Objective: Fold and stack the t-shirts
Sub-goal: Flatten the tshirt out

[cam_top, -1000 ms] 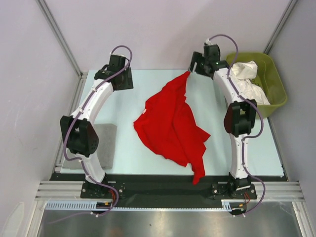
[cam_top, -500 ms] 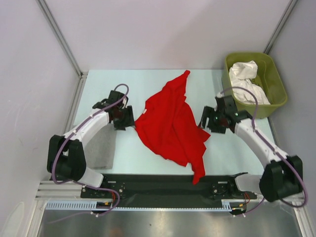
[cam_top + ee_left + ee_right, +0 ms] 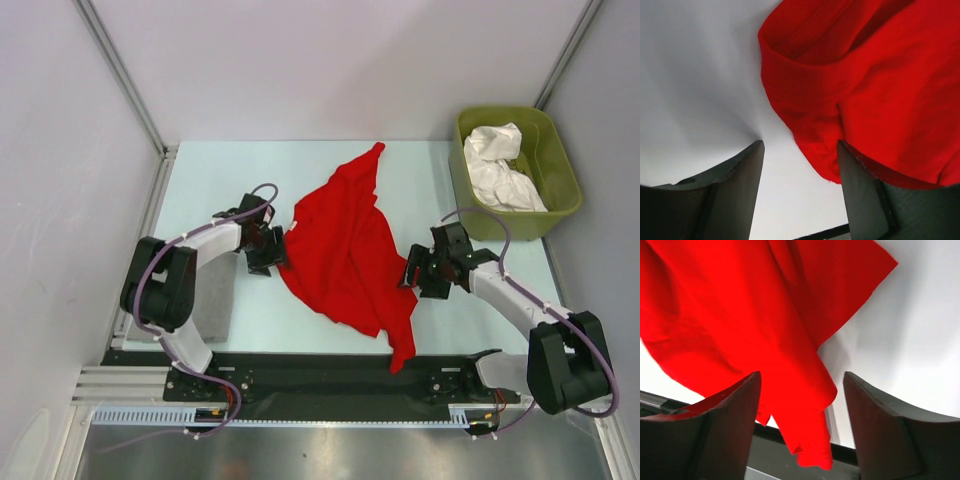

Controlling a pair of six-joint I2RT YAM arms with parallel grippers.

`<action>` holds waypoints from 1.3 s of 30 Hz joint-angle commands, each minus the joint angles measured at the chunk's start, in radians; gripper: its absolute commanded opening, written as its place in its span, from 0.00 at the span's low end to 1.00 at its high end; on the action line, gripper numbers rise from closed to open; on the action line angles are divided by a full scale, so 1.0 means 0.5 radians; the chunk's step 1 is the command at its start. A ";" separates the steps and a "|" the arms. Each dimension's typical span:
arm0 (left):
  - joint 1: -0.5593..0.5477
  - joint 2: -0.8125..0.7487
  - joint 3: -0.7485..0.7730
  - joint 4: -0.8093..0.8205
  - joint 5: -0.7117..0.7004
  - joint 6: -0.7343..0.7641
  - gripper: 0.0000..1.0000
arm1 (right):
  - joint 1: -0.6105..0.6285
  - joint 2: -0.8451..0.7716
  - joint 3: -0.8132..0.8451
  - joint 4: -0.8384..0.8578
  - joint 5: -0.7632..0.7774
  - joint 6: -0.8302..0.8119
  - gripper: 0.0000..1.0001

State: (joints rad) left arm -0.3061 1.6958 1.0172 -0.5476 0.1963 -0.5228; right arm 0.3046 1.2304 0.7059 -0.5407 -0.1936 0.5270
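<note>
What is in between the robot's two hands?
The red shirt lies crumpled between the left hand and the right hand. The top view shows it best.

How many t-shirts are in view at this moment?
2 at least: the red t-shirt lies crumpled on the table; white cloth is heaped in the green tub, perhaps several shirts bundled together.

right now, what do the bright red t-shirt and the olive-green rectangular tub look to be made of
The soft bright red t-shirt looks like matte knit cloth, perhaps cotton: it lies in soft folds. The olive-green rectangular tub looks like moulded plastic: smooth, rigid walls and rounded rim.
</note>
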 commanded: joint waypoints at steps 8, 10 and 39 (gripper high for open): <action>-0.029 0.229 0.159 0.138 -0.046 0.012 0.37 | 0.090 0.202 -0.034 0.244 -0.015 0.054 0.49; -0.029 0.207 0.181 0.135 -0.107 0.033 0.17 | 0.084 0.190 0.030 0.174 0.062 0.029 0.33; -0.014 -1.769 0.389 -0.537 -0.769 0.343 0.00 | -0.155 -0.792 1.515 -0.563 0.939 -0.407 0.00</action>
State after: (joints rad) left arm -0.3141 0.8608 1.1328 -0.7650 -0.0849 -0.3988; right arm 0.2333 0.8551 1.4097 -0.8612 0.2028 0.3595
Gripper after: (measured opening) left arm 0.011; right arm 0.028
